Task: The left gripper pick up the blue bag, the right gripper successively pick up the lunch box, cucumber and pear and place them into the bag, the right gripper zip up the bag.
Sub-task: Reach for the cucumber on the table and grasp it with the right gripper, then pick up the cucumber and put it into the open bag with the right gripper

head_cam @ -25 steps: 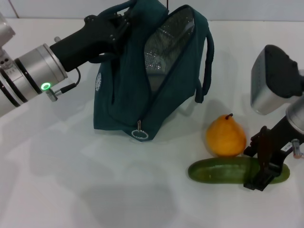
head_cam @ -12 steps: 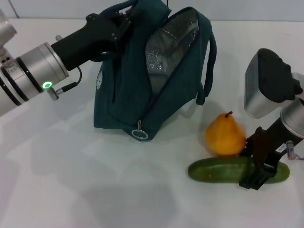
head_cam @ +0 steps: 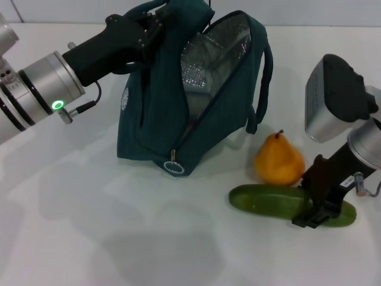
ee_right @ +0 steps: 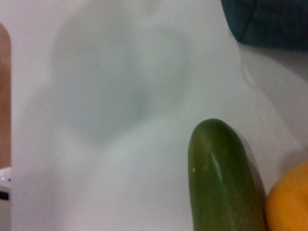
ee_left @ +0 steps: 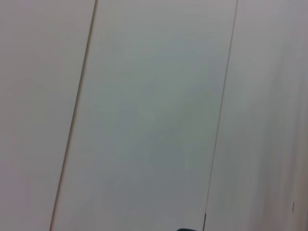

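The blue bag (head_cam: 161,119) stands open on the white table, its silver lining showing and its ring pull (head_cam: 173,167) hanging at the front. My left gripper (head_cam: 149,30) is shut on the bag's fabric by its opening and holds it up. My right gripper (head_cam: 318,207) is clamped across the right part of the cucumber (head_cam: 262,199), which lies low at the table right of the bag. The pear (head_cam: 278,162) sits just behind the cucumber. The right wrist view shows the cucumber's end (ee_right: 221,178), the pear's edge (ee_right: 288,202) and a corner of the bag (ee_right: 269,21). The lunch box is out of view.
The white table (head_cam: 89,226) stretches in front of and left of the bag. The right arm's grey wrist housing (head_cam: 333,98) hangs to the right of the pear. The left wrist view shows only pale wall panels (ee_left: 144,115).
The right gripper has closed in on the cucumber, and the cucumber has shifted a little left and tilted. The pear has moved slightly left and back. The bag has stayed held up.
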Controlling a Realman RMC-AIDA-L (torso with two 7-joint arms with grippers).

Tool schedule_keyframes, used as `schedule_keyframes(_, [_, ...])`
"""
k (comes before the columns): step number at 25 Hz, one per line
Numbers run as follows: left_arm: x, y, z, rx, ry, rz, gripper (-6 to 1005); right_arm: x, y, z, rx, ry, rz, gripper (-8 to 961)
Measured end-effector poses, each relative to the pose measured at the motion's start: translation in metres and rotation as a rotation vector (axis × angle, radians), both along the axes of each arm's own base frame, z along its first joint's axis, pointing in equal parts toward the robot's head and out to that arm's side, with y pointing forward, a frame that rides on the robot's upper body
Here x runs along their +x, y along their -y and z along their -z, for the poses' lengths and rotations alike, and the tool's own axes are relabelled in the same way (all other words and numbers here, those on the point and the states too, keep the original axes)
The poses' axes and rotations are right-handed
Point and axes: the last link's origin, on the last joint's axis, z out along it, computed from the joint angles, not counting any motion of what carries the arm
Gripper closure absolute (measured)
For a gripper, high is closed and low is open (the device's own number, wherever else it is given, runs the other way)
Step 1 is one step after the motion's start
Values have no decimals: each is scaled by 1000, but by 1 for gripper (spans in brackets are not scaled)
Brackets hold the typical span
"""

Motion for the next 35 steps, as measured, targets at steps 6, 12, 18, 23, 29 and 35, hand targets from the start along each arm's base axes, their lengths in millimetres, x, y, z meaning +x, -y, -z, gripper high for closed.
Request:
schedule_keyframes(6, [0,0,0,0,0,0,953,-13,5,-2,-67,-107,-28,410])
schedule_keyframes(12, [-1,1,0,3,-2,-1,953,-29,3,-20,-86,-316,-38,410])
schedule_keyframes(18, [-1,1,0,3,-2,2,953,-38,-3,-61,-23,-642,-67,410])
schedule_keyframes(23, [0,1,0,-2,-4,8,953,-35,-11,-81,104,-931,-70,411])
schedule_keyframes(29, [2,0,0,-5,-6,16,952,-35,-32,-85,252,-1218,-7,411])
schedule_keyframes(35, [7,-1,2,-10,-3,28,952,-49,-57,-75,337,-1350,104,411])
